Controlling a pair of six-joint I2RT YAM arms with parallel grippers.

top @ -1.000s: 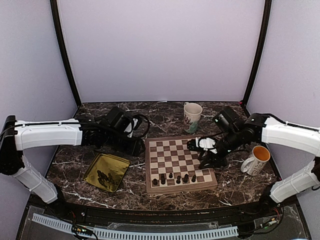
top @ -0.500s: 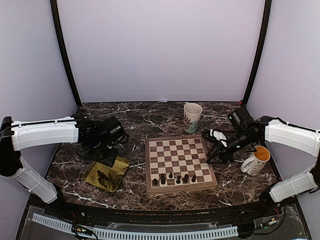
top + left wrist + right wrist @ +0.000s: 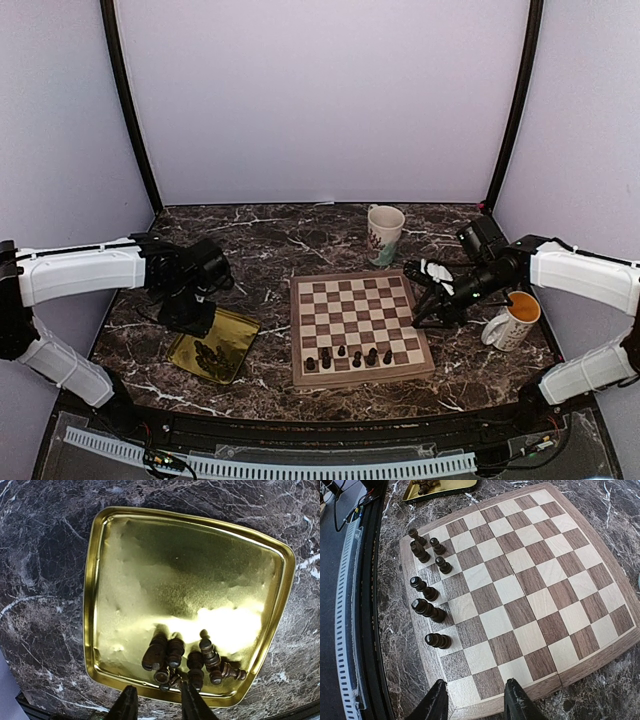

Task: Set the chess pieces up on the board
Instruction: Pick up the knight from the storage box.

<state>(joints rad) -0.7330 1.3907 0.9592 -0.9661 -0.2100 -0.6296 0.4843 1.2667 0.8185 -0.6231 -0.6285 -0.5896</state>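
left pincer (image 3: 157, 700) hangs over the tray (image 3: 92, 580), right pincer (image 3: 476, 696) near the board (image 3: 520, 590); both part-open, empty.

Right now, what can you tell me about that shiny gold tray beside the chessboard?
The gold tray is a shallow, square, shiny metal-looking dish with rounded corners and a raised rim. It lies flat on the dark marble table, left of the board. A heap of dark chess pieces lies toppled near one edge; the rest is bare.
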